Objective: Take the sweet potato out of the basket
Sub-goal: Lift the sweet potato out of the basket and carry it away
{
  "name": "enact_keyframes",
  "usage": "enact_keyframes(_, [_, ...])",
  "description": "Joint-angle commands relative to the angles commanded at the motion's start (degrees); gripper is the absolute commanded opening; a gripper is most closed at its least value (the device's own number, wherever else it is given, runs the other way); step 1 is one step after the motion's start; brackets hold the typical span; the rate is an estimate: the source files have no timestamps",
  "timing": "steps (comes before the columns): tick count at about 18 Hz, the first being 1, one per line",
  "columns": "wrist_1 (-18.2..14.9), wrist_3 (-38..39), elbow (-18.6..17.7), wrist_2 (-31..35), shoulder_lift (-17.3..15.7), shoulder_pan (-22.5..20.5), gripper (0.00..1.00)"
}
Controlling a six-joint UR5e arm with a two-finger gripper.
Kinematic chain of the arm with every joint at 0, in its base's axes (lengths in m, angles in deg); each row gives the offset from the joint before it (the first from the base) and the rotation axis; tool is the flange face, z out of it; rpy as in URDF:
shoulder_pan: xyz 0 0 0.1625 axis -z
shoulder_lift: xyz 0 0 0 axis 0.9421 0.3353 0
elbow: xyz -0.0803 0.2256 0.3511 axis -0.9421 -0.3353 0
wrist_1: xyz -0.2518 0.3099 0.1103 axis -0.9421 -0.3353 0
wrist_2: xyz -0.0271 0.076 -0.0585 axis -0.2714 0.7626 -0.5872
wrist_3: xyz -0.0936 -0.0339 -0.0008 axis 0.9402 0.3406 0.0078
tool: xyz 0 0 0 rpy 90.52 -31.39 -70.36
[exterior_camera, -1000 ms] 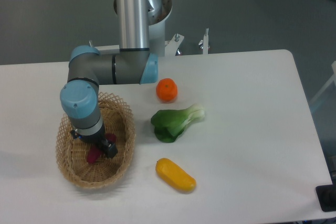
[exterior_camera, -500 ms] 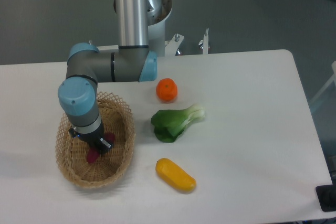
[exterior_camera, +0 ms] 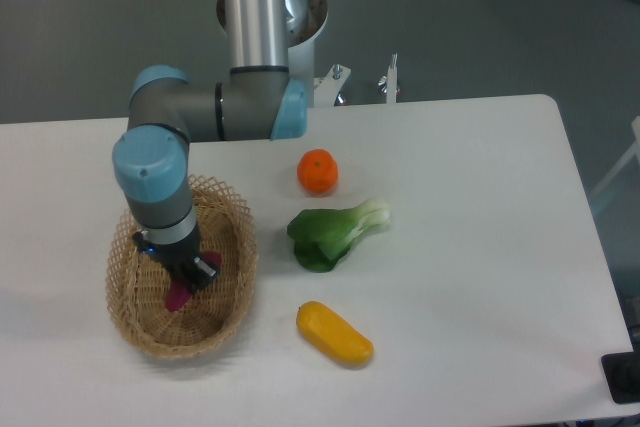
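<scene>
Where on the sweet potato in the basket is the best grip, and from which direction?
Across its narrow middle, from straight above. The sweet potato is slim and is being lifted off the floor of the basket, whose raised rim blocks side approaches. The gripper is already closed on it, hiding most of it.

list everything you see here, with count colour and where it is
basket: 1, light tan wicker, on the table's front left
sweet potato: 1, magenta-purple, inside the basket, partly hidden under the tool
orange: 1, orange, on the table right of the basket, toward the back
bok choy: 1, green with a white stem, mid-table, in front of the orange
yellow vegetable: 1, yellow-orange oblong, near the front edge, right of the basket
table: 1, white, fills most of the view
arm: 1, silver and light blue, reaching down over the basket
tool: 1, dark, down in the basket closed on the sweet potato
</scene>
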Motion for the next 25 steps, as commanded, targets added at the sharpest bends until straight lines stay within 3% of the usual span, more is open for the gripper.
enact_keyframes(9, [-1.8, -8.0, 5.3, -0.5, -0.4, -10.2, 0.17])
enact_keyframes(15, [-2.1, -12.8, 6.1, -1.7, 0.1, -15.5, 0.17])
enact_keyframes(25, [-4.3, -27.3, 6.8, -1.5, 1.4, -25.9, 0.17])
